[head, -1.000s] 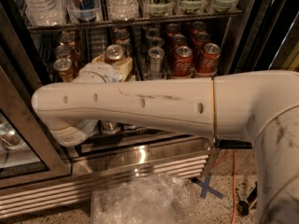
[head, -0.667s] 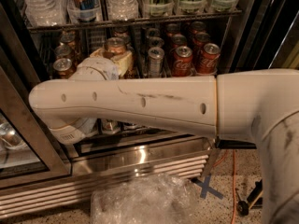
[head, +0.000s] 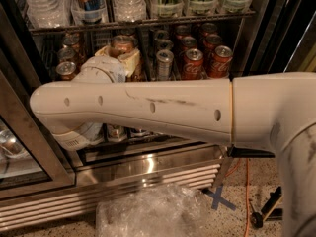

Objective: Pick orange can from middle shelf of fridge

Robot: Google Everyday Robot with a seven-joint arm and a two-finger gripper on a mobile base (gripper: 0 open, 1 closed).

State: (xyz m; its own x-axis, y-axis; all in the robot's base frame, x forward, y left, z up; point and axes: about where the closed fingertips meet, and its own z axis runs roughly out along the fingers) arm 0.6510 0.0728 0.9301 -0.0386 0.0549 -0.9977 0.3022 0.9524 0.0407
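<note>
While the tall glass-door fridge with its stainless steel frame (head: 148, 166) stands as it did a second ago, the thick off-white robot arm (head: 148, 107) laid across its front has been shifted slightly up and to the left. Above the wire middle shelf (head: 168, 144), at the left-hand lanes, the cream two-finger gripper (head: 124, 62) is seen clenched round the brownish-orange soda can with the silver lid (head: 122, 42), which has been carried upward with it. The can is therefore judged to be lifted off its lane, with only the withdrawal left to be done. Much is hidden: the shelf's rail and lanes are largely covered by the arm, the can's lower body is masked by the gripper, and its lettering cannot be made out.
</note>
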